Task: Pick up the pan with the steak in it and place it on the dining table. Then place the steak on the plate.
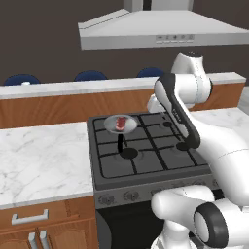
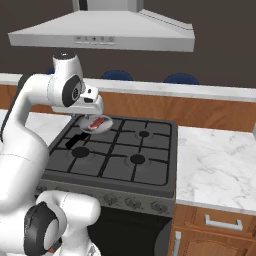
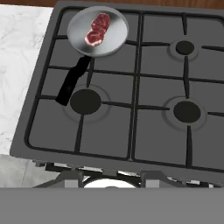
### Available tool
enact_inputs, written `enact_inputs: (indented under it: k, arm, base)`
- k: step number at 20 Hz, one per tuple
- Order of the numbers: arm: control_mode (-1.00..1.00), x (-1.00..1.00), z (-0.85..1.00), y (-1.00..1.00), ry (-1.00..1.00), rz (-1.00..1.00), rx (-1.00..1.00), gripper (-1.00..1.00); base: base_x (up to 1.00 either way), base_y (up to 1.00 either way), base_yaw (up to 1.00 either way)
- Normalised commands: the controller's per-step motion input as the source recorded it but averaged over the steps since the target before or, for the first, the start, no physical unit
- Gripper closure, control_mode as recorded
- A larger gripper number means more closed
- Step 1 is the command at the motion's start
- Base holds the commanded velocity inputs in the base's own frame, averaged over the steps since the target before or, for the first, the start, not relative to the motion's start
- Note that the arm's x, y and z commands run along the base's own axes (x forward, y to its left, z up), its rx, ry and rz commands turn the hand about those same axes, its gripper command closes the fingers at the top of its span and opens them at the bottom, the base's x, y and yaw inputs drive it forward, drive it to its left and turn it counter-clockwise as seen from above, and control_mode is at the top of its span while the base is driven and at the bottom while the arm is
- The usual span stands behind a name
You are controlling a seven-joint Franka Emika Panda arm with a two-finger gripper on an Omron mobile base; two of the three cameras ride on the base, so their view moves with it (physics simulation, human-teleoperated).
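Nothing of the task is judged to be done yet. The pan (image 3: 98,30) is seen at the upper left of the hand view, resting on the rear left burner of the stove (image 3: 131,144), with the steak (image 3: 97,29) lying flat inside it and the black handle (image 3: 72,81) stretched toward the lower left. In the left base view the pan (image 1: 120,124) sits left of centre, and in the right base view it (image 2: 97,124) is partly covered by the robot's wrist. The lift, the carry to the dining table and the move of the steak onto a plate are all left.

The gripper is held above the stove, well apart from the pan. Its fingertips cannot be made out in any view, so whether the pincer is apart or together cannot be told.
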Motion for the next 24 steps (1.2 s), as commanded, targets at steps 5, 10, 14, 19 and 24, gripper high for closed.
enact_inputs:
  k: [5,10,14,19,24]
  arm:
    - [-1.00,0.00,0.00,0.00,0.00,0.00,0.00,-1.00]
    - [-1.00,0.00,-0.01,0.04,0.00,0.00,-0.01,-1.00]
    - [-1.00,0.25,-0.25,0.35,0.00,-0.06,-0.06,-1.00]
    - [-1.00,0.31,-0.39,0.31,0.00,-0.05,-0.01,-1.00]
    - [-1.00,0.30,-0.41,0.17,0.00,-0.02,0.01,-1.00]
  base:
    - [0.00,0.00,0.00]
    - [0.00,0.00,0.00]
    - [0.00,0.00,0.00]
    - [0.00,0.00,0.00]
    - [0.00,0.00,0.00]
